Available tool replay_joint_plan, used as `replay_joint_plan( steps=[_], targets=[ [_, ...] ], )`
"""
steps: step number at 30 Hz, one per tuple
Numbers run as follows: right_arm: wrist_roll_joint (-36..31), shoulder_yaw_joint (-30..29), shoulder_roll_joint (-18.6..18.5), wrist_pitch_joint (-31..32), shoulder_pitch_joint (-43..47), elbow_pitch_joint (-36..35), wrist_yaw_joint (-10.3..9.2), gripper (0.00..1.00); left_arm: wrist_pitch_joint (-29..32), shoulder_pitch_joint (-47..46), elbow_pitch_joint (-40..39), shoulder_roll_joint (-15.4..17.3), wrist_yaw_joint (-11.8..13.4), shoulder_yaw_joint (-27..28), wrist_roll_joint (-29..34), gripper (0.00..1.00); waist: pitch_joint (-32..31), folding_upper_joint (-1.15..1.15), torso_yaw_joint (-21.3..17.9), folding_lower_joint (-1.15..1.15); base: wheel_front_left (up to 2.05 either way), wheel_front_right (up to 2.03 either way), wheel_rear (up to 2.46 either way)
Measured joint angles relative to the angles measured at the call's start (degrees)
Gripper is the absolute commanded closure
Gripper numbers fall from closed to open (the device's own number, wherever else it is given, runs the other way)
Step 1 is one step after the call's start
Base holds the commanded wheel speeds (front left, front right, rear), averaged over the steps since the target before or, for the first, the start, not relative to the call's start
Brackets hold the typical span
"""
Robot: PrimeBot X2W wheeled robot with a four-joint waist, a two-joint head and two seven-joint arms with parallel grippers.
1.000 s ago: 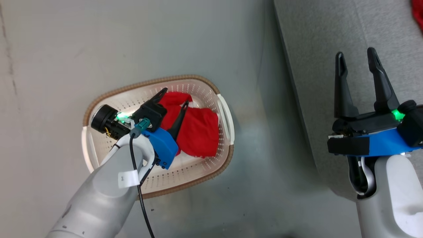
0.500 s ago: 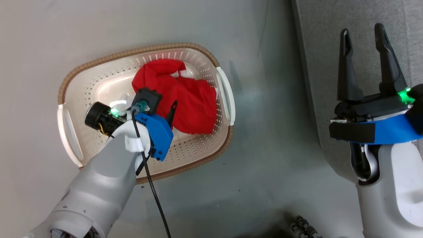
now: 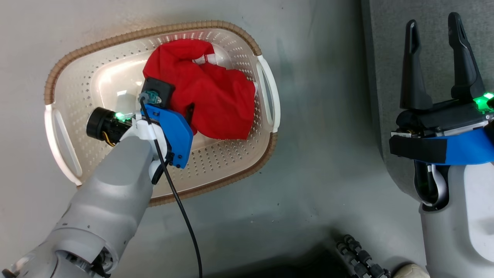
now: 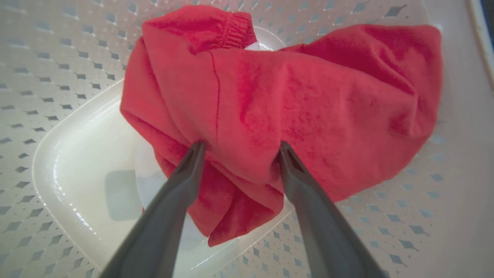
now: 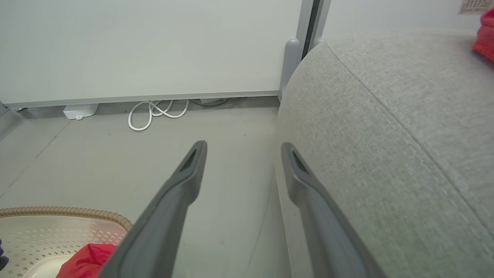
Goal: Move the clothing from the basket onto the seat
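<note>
Count first: 1 basket (image 3: pixel 224 158), 2 red garments, 1 seat (image 3: pixel 386 77), my 2 grippers w/ 2 dark fingers each.

The basket fills the upper left of the head view, on a smooth grey floor (image 3: pixel 316 154). It's oval, cream plastic, walls dotted w/ small holes, brown woven-look rim, 2 white loop handles at the sides. Inside it, toward the right half, lies garment 1 (image 3: pixel 216 96), crumpled. It's soft matte red w/ deep folds, a gathered elastic hem at the top of the L wrist view, and a bit of white trim at its upper edge in the head view.

At the upper right edge of the R wrist view, garment 2 (image 5: pixel 485 40) is just a red scrap lying on the seat; shape can't be told.

The seat runs down the right side of the head view: grey woven fabric, rounded corner, 1 seam line.

My L gripper (image 4: pixel 242 146) is down in the basket, fingers spread wide, both tips touching the red cloth w/ a fold bulging btw them; nothing pinched. My R gripper (image 3: pixel 433 21) hangs at the seat's edge, right of the head view, fingers just as wide apart, holding nothing.

1 black cable (image 3: pixel 181 216) trails off my L forearm. 1 white cord (image 5: pixel 154 112) loops on the floor, upper left of the R wrist view.
</note>
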Motion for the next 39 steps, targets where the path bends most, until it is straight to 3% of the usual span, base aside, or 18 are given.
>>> replay_joint_plan(
  steps=[16,17,18,19,20,39],
  targets=[
    [0.2,0.3,0.0,0.0,-0.1,-1.4,0.00,0.00,0.9,-4.0,1.1,-0.6,0.0,-0.7,-6.0,0.00,4.3,0.00,-0.6,0.00,0.00,0.00,0.00],
    [0.3,0.3,0.0,0.0,-0.1,-1.4,0.00,0.00,0.9,-4.1,1.2,-0.7,0.0,-0.8,-6.3,0.07,4.3,0.00,-0.6,0.00,0.00,0.00,0.00],
    [0.3,0.3,0.0,0.0,-0.1,-1.4,0.00,0.00,0.9,-4.1,1.3,-0.8,0.0,-1.2,-6.3,0.58,4.3,0.00,-0.6,0.00,0.00,0.00,0.00],
    [0.3,0.3,0.0,0.0,-0.1,-1.4,0.00,0.00,0.9,-4.1,1.3,-0.8,0.0,-1.6,-6.3,0.89,4.3,0.00,-0.6,0.00,0.00,0.00,0.00],
    [0.4,0.2,0.0,0.0,-0.1,-1.4,0.00,0.00,0.9,-4.1,1.4,-0.9,0.0,-2.0,-6.2,1.00,4.2,0.00,-0.6,0.00,0.00,0.00,0.00],
    [-0.2,-0.2,0.0,0.0,-0.5,0.1,0.00,0.00,-3.1,-4.2,-1.3,-1.4,0.0,-9.5,-8.4,1.00,0.8,0.00,1.4,-0.01,0.00,0.00,0.00]
  ],
)
